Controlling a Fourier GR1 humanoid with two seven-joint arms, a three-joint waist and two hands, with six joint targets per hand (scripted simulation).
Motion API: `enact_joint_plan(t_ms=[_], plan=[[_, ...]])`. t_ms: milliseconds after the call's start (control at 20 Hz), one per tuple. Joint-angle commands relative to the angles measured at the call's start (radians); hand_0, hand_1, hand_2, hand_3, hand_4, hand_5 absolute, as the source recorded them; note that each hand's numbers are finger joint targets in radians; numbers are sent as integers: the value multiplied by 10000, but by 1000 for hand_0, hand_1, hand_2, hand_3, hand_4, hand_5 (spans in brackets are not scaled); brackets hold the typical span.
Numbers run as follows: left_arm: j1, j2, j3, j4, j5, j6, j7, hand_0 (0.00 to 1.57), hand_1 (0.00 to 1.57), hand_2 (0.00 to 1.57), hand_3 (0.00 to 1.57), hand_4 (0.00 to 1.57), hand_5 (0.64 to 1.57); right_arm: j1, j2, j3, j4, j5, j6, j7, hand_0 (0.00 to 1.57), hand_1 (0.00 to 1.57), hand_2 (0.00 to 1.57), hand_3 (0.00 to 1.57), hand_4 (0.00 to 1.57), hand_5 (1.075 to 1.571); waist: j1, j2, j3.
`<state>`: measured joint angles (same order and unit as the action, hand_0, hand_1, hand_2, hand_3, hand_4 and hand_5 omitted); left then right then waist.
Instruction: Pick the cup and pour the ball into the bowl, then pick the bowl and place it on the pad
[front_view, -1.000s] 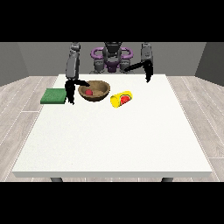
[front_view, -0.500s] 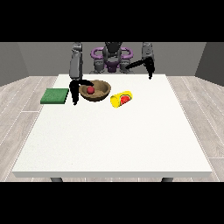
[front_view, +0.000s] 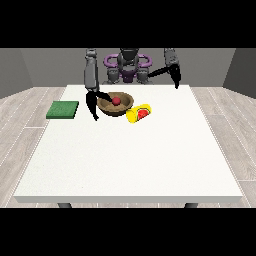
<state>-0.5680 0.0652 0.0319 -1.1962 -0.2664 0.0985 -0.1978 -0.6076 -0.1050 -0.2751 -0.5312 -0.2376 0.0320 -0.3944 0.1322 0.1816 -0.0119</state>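
A brown bowl (front_view: 116, 105) stands at the table's far middle with a red ball (front_view: 116, 100) inside it. Just right of the bowl, a yellow cup (front_view: 138, 113) lies on its side, its red print facing the camera. The hand at the view's left (front_view: 93, 107) hangs at the bowl's left rim; its fingers point straight down outside the bowl and its thumb reaches over the rim. It is open. The hand at the view's right (front_view: 175, 78) is raised above the table's far right, open and holding nothing. A green pad (front_view: 63, 109) lies left of the bowl.
The white table (front_view: 130, 160) stretches wide towards the camera in front of the bowl and cup. The pad lies close to the table's left edge. The robot's body (front_view: 128, 67) stands behind the far edge.
The hand at the view's left has moved right, from near the pad to the bowl's left rim. The hand at the view's right rose slightly. The bowl has shifted slightly right, and the ball is now at its middle; the cup has stayed put.
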Motion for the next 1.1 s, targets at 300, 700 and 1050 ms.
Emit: enact_joint_plan(t_ms=[300, 700, 1050], plan=[[-111, 667, 758, 479, 596, -498, -492, 0, 0, 0, 0, 0, 1570, -237, -273, 884, 453, 1159, -1816, 2037, 1571, 1571, 1571, 1571, 1029, 1550, -199, -20, 104], [520, 648, 968, 730, 654, -250, 331, 0, 0, 0, 0, 0, 1570, -600, -862, 940, 17, 970, -1368, 4086, 1571, 1571, 1571, 1571, 1039, 1559, -866, -1462, 119], [747, 1100, 1357, 1286, 679, -98, -652, 0, 0, 0, 0, 0, 1570, -971, -1862, 695, -906, 583, -618, 5261, 1571, 1571, 1571, 1571, 1060, 1562, -1330, -1189, 118]])
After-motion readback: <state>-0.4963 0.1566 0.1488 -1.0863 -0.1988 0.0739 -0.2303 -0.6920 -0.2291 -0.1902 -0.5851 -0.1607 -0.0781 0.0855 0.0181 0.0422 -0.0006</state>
